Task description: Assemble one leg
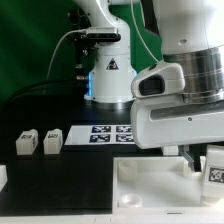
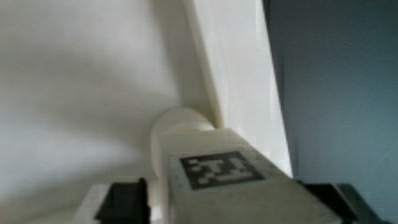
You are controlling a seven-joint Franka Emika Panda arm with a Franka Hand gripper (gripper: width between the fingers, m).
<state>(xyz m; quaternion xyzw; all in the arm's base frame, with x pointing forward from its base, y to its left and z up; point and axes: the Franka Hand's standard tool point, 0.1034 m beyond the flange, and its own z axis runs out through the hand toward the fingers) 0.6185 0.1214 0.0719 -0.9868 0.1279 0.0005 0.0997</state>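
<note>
My gripper [image 1: 203, 163] hangs over the exterior view's right end of the large white square piece [image 1: 150, 188] and is shut on a leg [image 1: 214, 168], a small white block with a marker tag. In the wrist view the held leg [image 2: 217, 165] sits between the two dark fingers [image 2: 125, 202], tag face toward the camera. Its far rounded end is close over the white piece [image 2: 89, 90], next to that piece's edge. I cannot tell whether it touches. Two more legs [image 1: 25, 143] [image 1: 52, 141] stand side by side on the black table at the exterior view's left.
The marker board [image 1: 110, 134] lies flat on the table behind the white square piece. The arm's base [image 1: 105, 70] stands at the back. Another white part [image 1: 3, 176] is cut off by the exterior view's left edge.
</note>
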